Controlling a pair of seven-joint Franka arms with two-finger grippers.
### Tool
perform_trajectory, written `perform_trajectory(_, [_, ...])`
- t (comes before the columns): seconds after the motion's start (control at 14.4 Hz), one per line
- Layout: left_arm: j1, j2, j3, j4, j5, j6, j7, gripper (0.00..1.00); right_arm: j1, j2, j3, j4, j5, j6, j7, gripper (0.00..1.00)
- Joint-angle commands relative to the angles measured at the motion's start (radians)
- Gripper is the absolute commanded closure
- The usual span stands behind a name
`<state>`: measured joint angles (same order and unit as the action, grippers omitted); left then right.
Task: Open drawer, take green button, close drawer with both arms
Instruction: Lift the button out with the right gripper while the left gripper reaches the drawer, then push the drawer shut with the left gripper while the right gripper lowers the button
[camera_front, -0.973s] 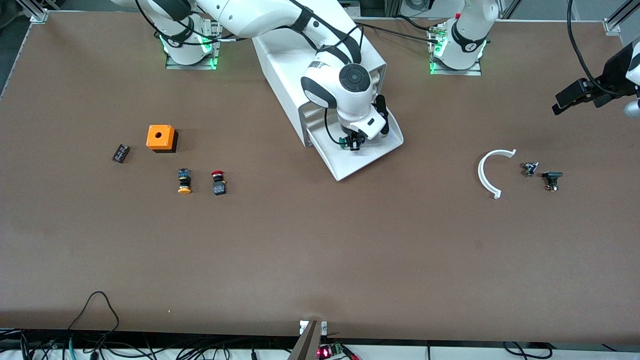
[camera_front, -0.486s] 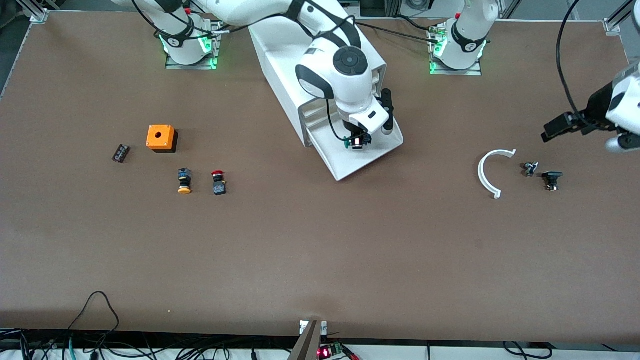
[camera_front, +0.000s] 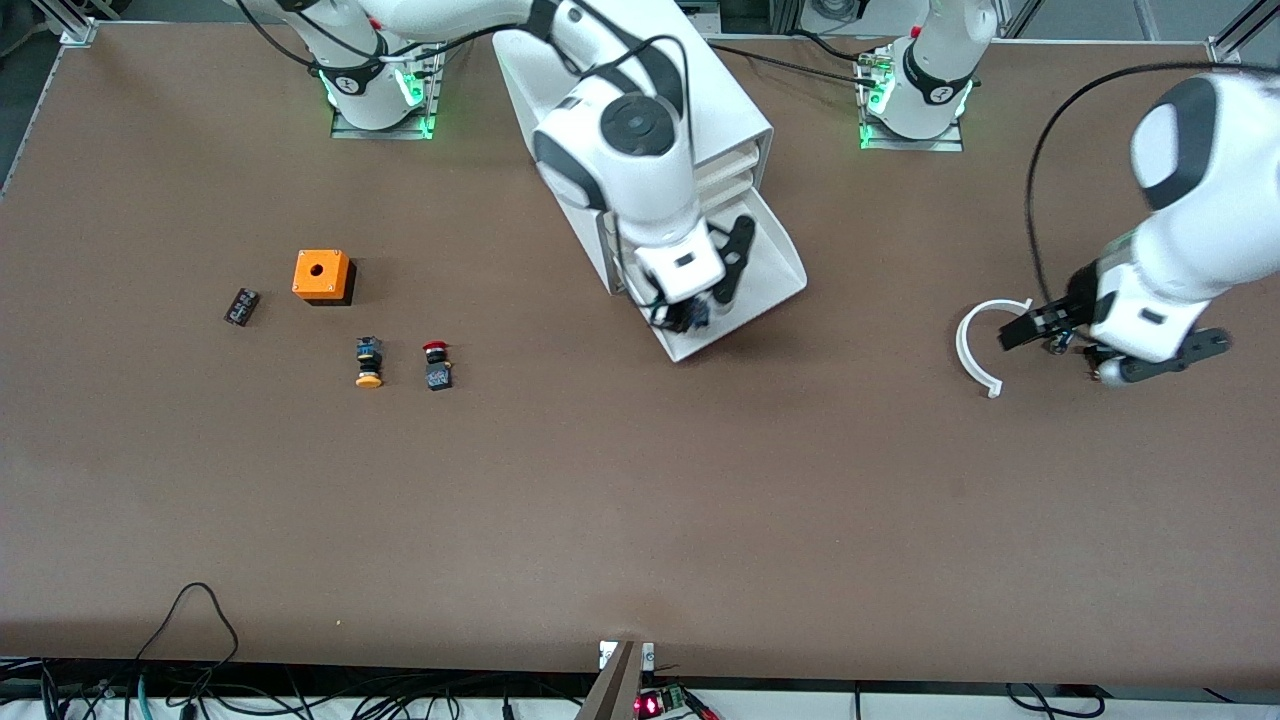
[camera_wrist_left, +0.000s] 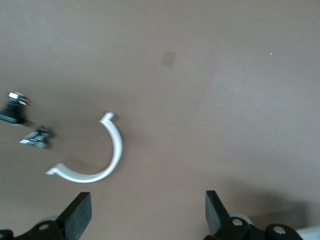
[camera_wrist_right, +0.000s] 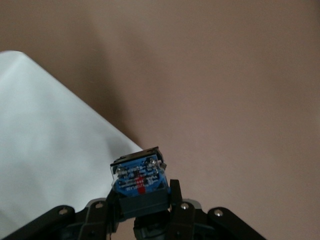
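The drawer (camera_front: 775, 268), lowest of the white cabinet (camera_front: 730, 110), stands pulled open. My right gripper (camera_front: 690, 316) is over the drawer's front edge, shut on the button (camera_front: 697, 314). In the right wrist view the button's blue-labelled black end (camera_wrist_right: 139, 179) sticks out between the fingers. Its green cap is hidden. The drawer's white floor (camera_wrist_right: 45, 150) lies beside it. My left gripper (camera_front: 1030, 326) hangs open and empty over the table by a white arc piece (camera_front: 972, 350). Its fingers (camera_wrist_left: 79, 214) are wide apart in the left wrist view.
An orange box (camera_front: 321, 275), a yellow-capped button (camera_front: 369, 362), a red-capped button (camera_front: 436, 365) and a small black block (camera_front: 241, 306) lie toward the right arm's end. The arc (camera_wrist_left: 102, 165) and two small dark parts (camera_wrist_left: 36, 138) lie under the left hand.
My right gripper has lifted the button out of the drawer and moved toward the drawer's front edge. My left arm has swung in from the table's end, down over the white arc.
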<state>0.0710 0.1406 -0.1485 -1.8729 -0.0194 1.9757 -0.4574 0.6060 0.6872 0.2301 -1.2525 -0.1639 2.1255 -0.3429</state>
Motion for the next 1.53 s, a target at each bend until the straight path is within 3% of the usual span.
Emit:
perform_trajectory(0.0, [-0.043,0.039,-0.023,-0.07,0.013,0.139,-0.136,0.0,-0.107,-0.044,0.011,-0.076,-0.008,-0.012,0.025,0.74])
perform_trajectory(0.42, [-0.191,0.24,-0.028,-0.164,0.016,0.547,-0.429,0.0,-0.178,-0.064,-0.06,-0.163,-0.005,-0.032,0.206,0.73])
perform_trajectory(0.63, [-0.278,0.267,-0.026,-0.169,0.019,0.561,-0.616,0.0,-0.178,-0.077,-0.078,-0.231,-0.011,-0.022,0.495,0.73])
perform_trajectory(0.9, [-0.398,0.287,-0.028,-0.19,0.021,0.563,-0.806,0.0,-0.18,-0.092,-0.078,-0.346,-0.016,-0.006,0.697,0.73])
perform_trajectory(1.18, [-0.444,0.289,-0.036,-0.206,0.019,0.56,-0.897,0.0,-0.221,-0.135,-0.078,-0.508,-0.017,0.16,0.764,0.69])
perform_trajectory(1.32, [-0.455,0.29,-0.074,-0.221,0.019,0.557,-0.894,0.0,-0.222,-0.14,-0.08,-0.541,-0.017,0.18,0.774,0.69])
perform_trajectory(1.46, [-0.462,0.29,-0.104,-0.233,0.019,0.551,-0.889,0.0,-0.222,-0.14,-0.08,-0.576,-0.016,0.206,0.777,0.63])
